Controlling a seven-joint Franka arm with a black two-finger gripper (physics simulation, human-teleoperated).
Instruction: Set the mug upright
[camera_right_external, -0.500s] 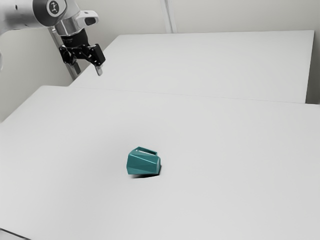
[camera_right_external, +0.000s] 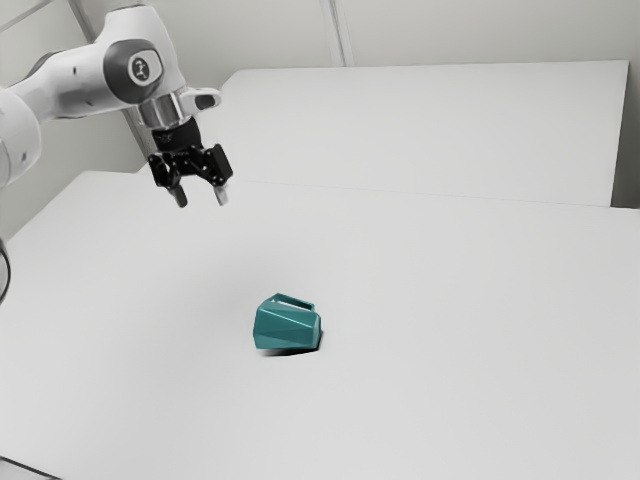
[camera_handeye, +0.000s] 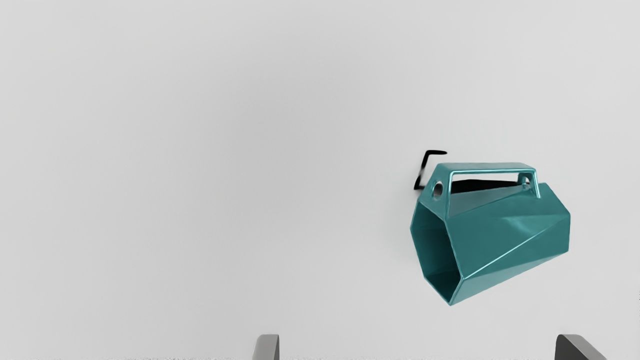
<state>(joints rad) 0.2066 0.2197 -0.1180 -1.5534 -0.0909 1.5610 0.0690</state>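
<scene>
Hovering above the table (camera_right_external: 460, 330) toward the exterior view's left, our gripper (camera_right_external: 202, 201) has its fingers spread well apart, and farther to that view's right, lower down, our mug (camera_right_external: 287, 326) lies on its side on the tabletop (our wrist view looks partly into its mouth).

The mug (camera_right_external: 286, 328) is glossy teal, with flat, angular facets and a squared-off handle (camera_handeye: 492, 168). It lies on its side on the white tabletop (camera_right_external: 460, 340), a little to the exterior view's left of centre, toward the near part. The handle runs along its far upper side, and the many-sided mouth (camera_handeye: 434, 250) is open, its hollow inside visible.
</scene>
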